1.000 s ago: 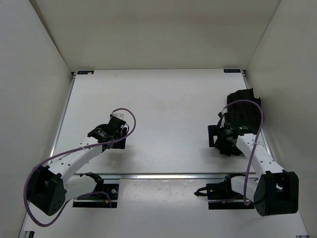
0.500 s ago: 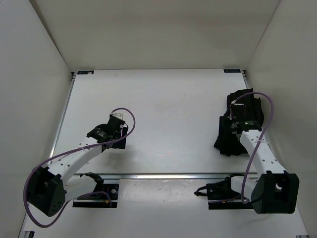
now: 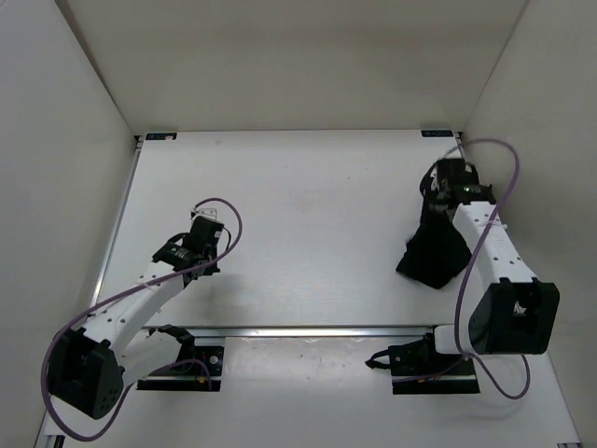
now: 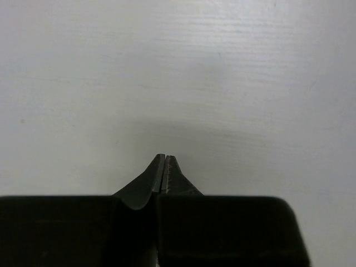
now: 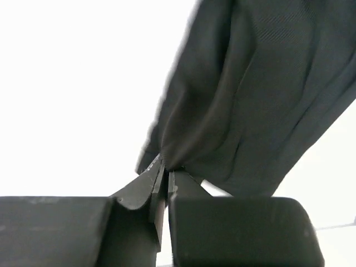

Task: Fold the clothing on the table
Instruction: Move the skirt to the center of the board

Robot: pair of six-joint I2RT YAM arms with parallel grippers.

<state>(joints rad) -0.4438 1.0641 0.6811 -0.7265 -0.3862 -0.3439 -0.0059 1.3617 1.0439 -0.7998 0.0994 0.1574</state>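
Clothing [image 3: 435,259] lay bunched near the right edge of the table [image 3: 308,187], gripped by the right gripper [image 5: 165,168].
Its wrist camera showed the jaws clamped on a fold of black fabric, a hold unclear from overhead. The left gripper [image 4: 165,158], well apart, hung pressed together and empty over bare white tabletop. Plain white walls [image 3: 280,56] enclosed the table.

The right hand [image 5: 166,169] has travelled from the near side of the clothing [image 3: 434,259] to its far end and pinched shut on a fold of fabric. The clothing now trails from it as a narrower wedge. The left hand [image 4: 166,161] has closed empty and shifted slightly left over the tabletop [image 3: 317,205].
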